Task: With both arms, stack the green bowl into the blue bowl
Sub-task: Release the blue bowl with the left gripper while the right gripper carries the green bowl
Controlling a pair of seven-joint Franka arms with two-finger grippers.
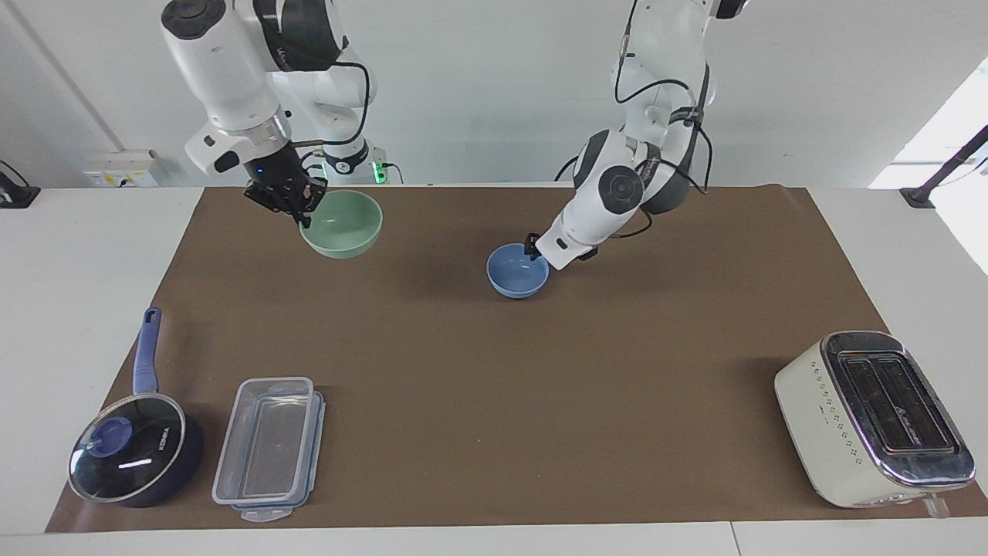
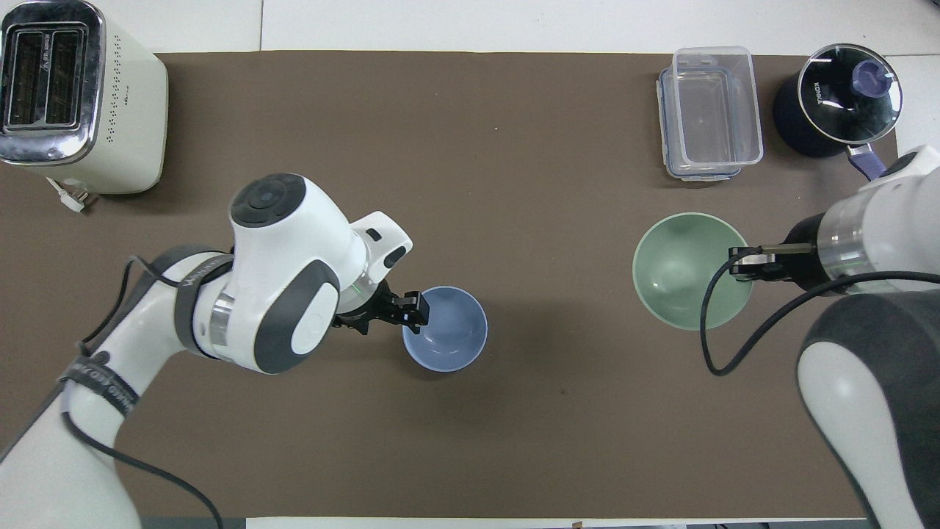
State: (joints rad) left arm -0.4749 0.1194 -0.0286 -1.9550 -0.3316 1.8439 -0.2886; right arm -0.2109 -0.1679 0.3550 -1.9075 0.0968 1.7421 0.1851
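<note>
The green bowl (image 1: pixel 342 224) hangs in the air over the brown mat, upright, toward the right arm's end. My right gripper (image 1: pixel 302 210) is shut on its rim; both also show in the overhead view, the bowl (image 2: pixel 687 275) and the gripper (image 2: pixel 740 263). The blue bowl (image 1: pixel 517 272) is upright, low at the mat's middle (image 2: pixel 446 330); I cannot tell whether it rests on the mat. My left gripper (image 1: pixel 532 249) is open at its rim at the side toward the left arm's end, as the overhead view (image 2: pixel 416 308) also shows.
A cream toaster (image 1: pixel 872 417) stands at the mat's corner farthest from the robots at the left arm's end. A clear plastic container (image 1: pixel 268 446) and a dark blue pan with glass lid (image 1: pixel 131 455) stand far from the robots at the right arm's end.
</note>
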